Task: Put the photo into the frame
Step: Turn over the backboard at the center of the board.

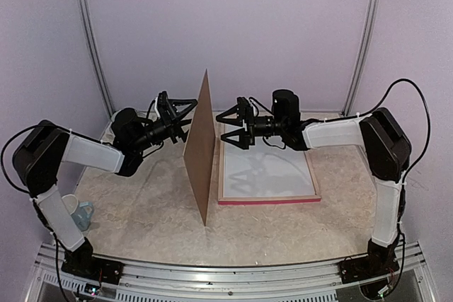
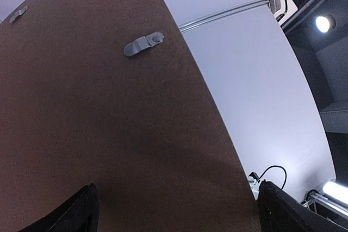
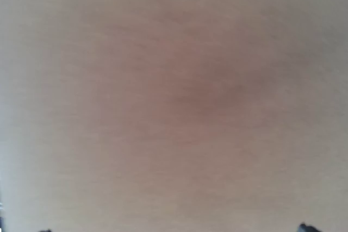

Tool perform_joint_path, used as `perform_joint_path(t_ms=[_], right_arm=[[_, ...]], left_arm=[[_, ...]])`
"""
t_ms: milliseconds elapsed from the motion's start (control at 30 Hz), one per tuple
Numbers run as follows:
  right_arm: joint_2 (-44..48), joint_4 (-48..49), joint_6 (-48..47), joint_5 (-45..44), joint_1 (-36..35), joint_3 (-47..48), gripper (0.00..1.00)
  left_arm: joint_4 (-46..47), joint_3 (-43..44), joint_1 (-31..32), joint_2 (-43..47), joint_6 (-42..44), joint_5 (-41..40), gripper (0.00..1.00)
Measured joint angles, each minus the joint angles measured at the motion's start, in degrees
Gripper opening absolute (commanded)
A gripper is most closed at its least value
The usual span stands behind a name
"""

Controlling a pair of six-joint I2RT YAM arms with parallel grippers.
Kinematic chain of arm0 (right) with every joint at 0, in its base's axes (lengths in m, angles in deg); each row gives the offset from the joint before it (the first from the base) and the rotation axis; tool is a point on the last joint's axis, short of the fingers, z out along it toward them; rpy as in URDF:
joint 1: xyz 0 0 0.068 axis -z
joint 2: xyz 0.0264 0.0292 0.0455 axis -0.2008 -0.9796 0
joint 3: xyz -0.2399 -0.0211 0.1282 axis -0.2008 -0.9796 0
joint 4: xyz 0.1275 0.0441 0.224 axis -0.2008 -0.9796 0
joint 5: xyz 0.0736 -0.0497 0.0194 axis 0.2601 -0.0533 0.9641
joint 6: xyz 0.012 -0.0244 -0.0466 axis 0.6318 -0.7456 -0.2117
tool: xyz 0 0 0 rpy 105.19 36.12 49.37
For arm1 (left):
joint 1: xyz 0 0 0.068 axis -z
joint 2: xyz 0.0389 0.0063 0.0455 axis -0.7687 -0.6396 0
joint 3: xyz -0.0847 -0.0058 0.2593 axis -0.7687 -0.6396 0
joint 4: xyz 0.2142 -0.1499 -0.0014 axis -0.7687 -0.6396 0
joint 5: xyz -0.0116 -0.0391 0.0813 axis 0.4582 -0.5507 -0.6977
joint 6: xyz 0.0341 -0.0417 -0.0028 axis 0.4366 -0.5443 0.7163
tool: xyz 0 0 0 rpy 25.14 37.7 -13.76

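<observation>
A plain brown backing board point(image 1: 201, 148) stands upright on its edge between my two grippers. In the left wrist view the board point(image 2: 109, 112) fills most of the picture, with grey turn clips point(image 2: 143, 43) on it. My left gripper point(image 1: 189, 119) is open, its fingers point(image 2: 81, 213) spread against the board's left face. My right gripper point(image 1: 224, 132) is open against the right face; its view is a blurred pale surface point(image 3: 174, 101). The frame point(image 1: 269, 200) lies flat to the right, pink front edge, pale wood rails, a white sheet inside. The photo is hidden.
A pale blue object point(image 1: 83, 211) lies by the left arm's base. Metal uprights point(image 1: 92, 40) and lilac walls close the back. The aluminium rail point(image 1: 226, 277) runs along the near table edge.
</observation>
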Motion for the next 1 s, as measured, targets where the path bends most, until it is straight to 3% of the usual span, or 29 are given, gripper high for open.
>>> perform_joint_path(t_ms=[567,1000], right_arm=[[6.56,-18.12,-7.98,-1.97,0.87,10.34,0.96],[6.56,-25.75,-11.32,-3.76,1.14,10.45,0.94]], left_arm=[[10.80,-1.60,3.48,-4.66,-0.48,-7.87,0.99],[2.05,1.05,7.21,-9.14,0.83,-6.71,0.99]])
